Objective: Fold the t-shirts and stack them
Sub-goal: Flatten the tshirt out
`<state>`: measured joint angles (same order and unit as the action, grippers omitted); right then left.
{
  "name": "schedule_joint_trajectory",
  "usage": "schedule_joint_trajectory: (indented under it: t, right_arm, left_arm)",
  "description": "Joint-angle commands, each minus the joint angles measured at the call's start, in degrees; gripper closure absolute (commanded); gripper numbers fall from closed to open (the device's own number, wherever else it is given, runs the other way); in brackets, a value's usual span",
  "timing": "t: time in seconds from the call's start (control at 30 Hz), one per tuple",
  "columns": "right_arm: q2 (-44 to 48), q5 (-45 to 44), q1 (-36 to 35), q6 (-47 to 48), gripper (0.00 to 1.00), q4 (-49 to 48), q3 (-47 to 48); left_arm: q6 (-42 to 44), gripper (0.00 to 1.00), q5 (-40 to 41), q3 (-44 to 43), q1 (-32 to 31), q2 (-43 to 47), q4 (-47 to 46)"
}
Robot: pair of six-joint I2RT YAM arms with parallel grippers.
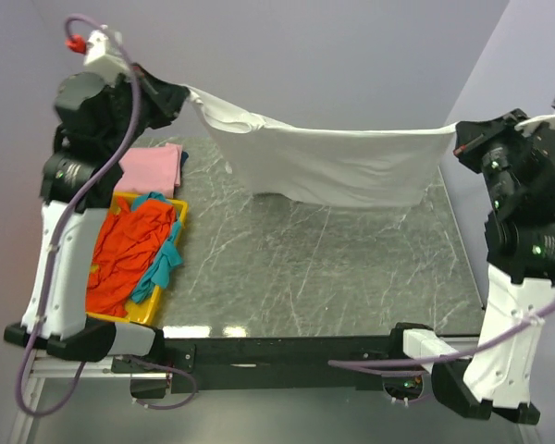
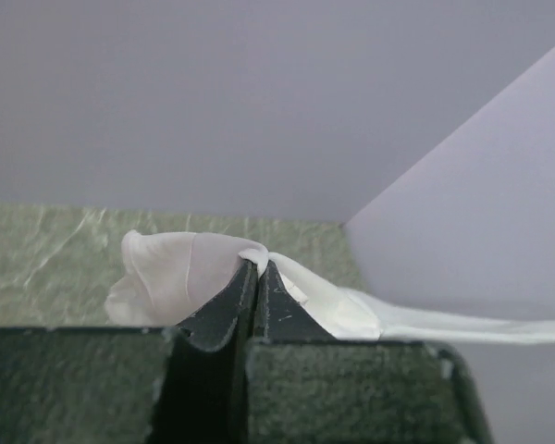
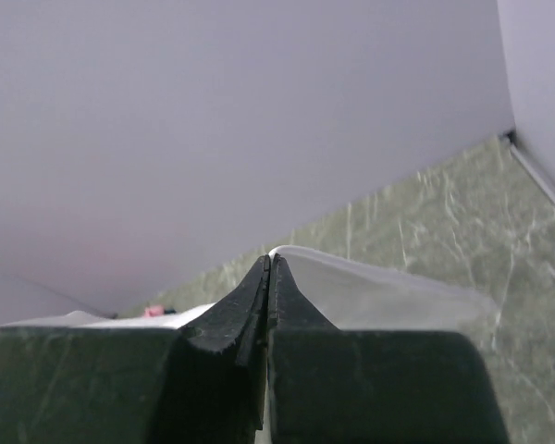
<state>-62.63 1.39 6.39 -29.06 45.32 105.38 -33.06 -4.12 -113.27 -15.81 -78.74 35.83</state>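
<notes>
The white t-shirt (image 1: 333, 162) hangs stretched in the air across the back of the table, its lower edge near the surface. My left gripper (image 1: 183, 92) is shut on its left end, seen as bunched white cloth (image 2: 180, 268) in the left wrist view at my left gripper (image 2: 259, 264). My right gripper (image 1: 458, 137) is shut on its right end, seen as white cloth (image 3: 379, 291) in the right wrist view at my right gripper (image 3: 270, 261). A folded pink t-shirt (image 1: 153, 168) lies at the back left. An orange-red t-shirt (image 1: 129, 245) and a teal t-shirt (image 1: 165, 259) lie crumpled in the tray.
A yellow plastic tray (image 1: 166, 301) stands at the left edge of the grey marble table (image 1: 333, 268). Lilac walls close the back and right sides.
</notes>
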Motion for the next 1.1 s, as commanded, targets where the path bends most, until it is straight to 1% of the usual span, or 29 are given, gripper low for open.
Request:
schedule_joint_trajectory:
  t: [0.0,0.17,0.33,0.47,0.63,0.73,0.77,0.83,0.93,0.97,1.0,1.03,1.07]
  right_arm:
    - [-0.56,-1.65,0.11,0.06,1.0,-2.25,2.81]
    - [-4.16,-0.68,0.11,-0.03,1.0,-3.83,0.18]
    - [-11.36,0.1,0.2,0.67,1.0,-7.08,-1.67]
    - [-17.33,1.86,0.11,0.41,1.0,-8.05,1.48]
    - [-20.6,2.3,0.11,0.41,1.0,-7.44,8.85]
    - [-20.78,2.39,0.11,0.23,1.0,-7.7,11.51]
    - [-20.08,2.3,0.02,0.23,1.0,-8.14,11.95]
    - [-18.24,2.3,0.11,0.23,1.0,-8.93,11.95]
    - [-15.43,2.22,0.11,0.32,1.0,-11.3,10.37]
    - [-13.15,2.04,0.11,0.32,1.0,-12.87,9.76]
    - [-11.83,1.34,0.11,0.41,1.0,-14.11,8.1]
    - [-8.59,1.08,0.11,0.41,1.0,-15.51,6.87]
    - [-6.99,0.38,0.11,0.67,1.0,-18.4,5.72]
  left_arm:
    - [-1.92,1.0,-0.18,-0.01,0.26,3.51,-8.41]
    - [-1.75,1.0,-2.91,-3.88,0.26,-1.49,-6.31]
    - [-1.31,1.0,-6.25,-8.26,0.26,-10.37,-5.6]
    - [-0.17,1.0,-6.43,-13.63,0.26,-17.31,-4.37]
    - [0.54,1.0,-6.51,-19.96,0.52,-20.75,-4.98]
    - [0.45,1.0,-6.25,-18.75,0.52,-19.0,-8.58]
    - [0.54,1.0,-6.08,-17.78,0.52,-17.08,-9.81]
    - [0.8,1.0,-5.46,-13.92,0.52,-14.44,-13.83]
    - [1.42,1.0,-4.41,-8.82,0.52,-8.81,-18.5]
    - [1.68,1.0,-4.06,-7.59,0.43,-5.67,-19.74]
    - [2.12,1.0,-3.79,-5.14,0.52,-3.98,-20.79]
    - [2.38,1.0,-2.83,-3.81,0.43,-2.31,-21.94]
    - [2.65,1.0,-2.21,-2.4,0.43,1.27,-24.56]
